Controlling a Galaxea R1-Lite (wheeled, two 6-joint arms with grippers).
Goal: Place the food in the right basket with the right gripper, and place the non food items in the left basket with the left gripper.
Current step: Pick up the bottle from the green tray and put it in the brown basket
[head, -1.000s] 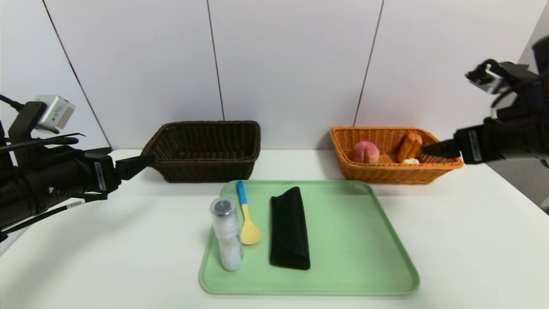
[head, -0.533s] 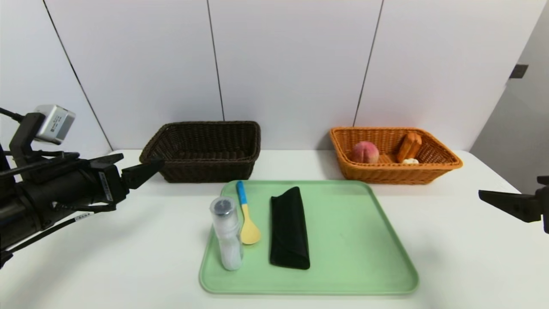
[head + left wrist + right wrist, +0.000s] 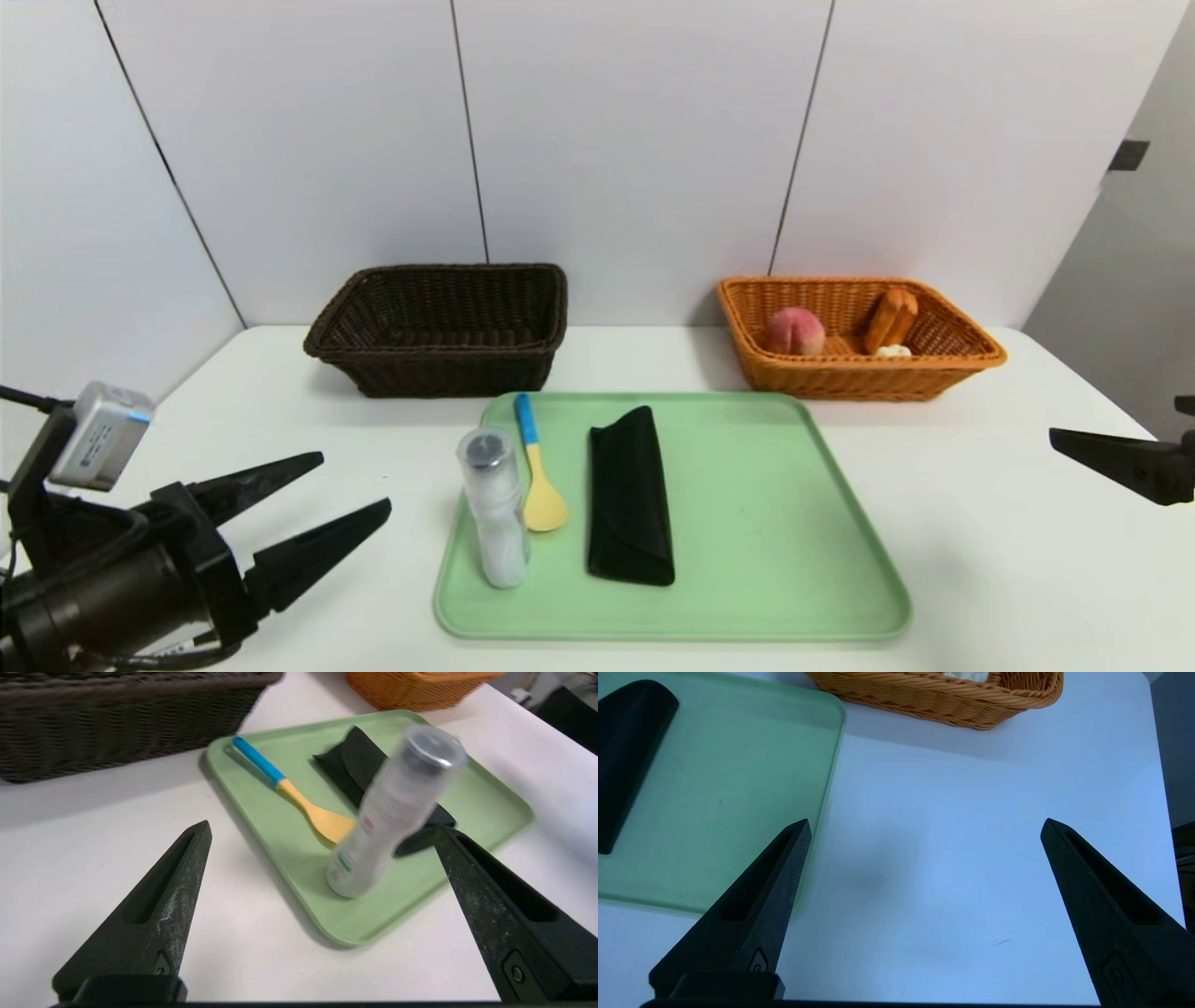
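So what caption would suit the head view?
Open left hand nears green plastic tray holding clear bottle, spoon, black pouch.

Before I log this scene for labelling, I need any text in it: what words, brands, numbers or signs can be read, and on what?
No text can be read.
Clear bottle upright on the green tray: small red and green print on its side, too blurred to read.
Left gripper: white label on the wrist, too small to read.
Blue-handled spoon, black pouch, both baskets: no markings visible.
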